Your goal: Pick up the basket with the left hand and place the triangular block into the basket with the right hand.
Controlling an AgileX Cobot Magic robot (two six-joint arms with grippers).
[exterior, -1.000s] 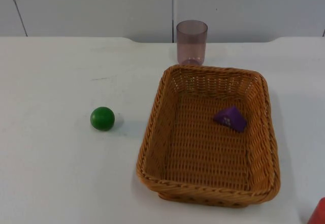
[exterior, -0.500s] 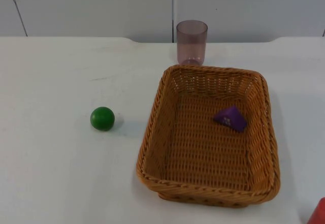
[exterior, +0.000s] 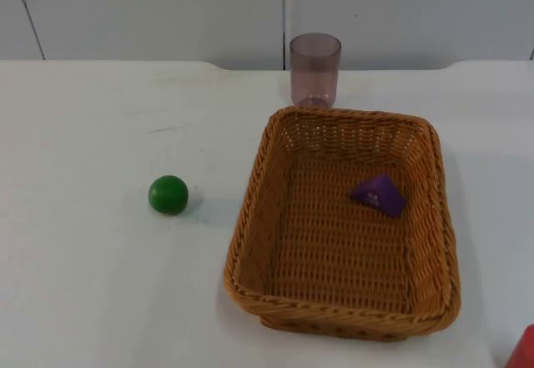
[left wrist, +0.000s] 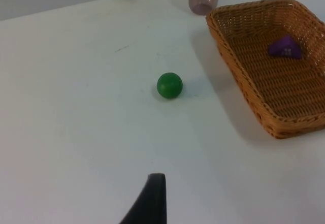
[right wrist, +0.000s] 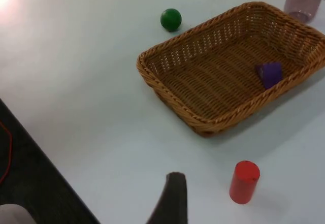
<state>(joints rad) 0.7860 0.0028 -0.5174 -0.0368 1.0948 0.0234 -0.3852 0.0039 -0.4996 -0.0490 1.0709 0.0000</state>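
Note:
The woven brown basket (exterior: 340,311) stands on the white table, right of centre, with nothing gripping it. The purple triangular block (exterior: 380,194) lies inside it, toward its right wall. In the left wrist view the basket (left wrist: 238,76) and the block (left wrist: 285,47) sit far off past the green ball; my left gripper (left wrist: 152,198) hangs back over bare table, waiting. In the right wrist view the basket (right wrist: 170,94) holds the block (right wrist: 270,73); my right gripper (right wrist: 172,198) is high above the table, well short of the basket.
A green ball (exterior: 168,194) rests left of the basket. A translucent purple cup (exterior: 315,69) stands just behind the basket's far rim. A red cylinder (right wrist: 244,182) stands at the table's front right corner (exterior: 524,351). The table's edge runs near the right gripper.

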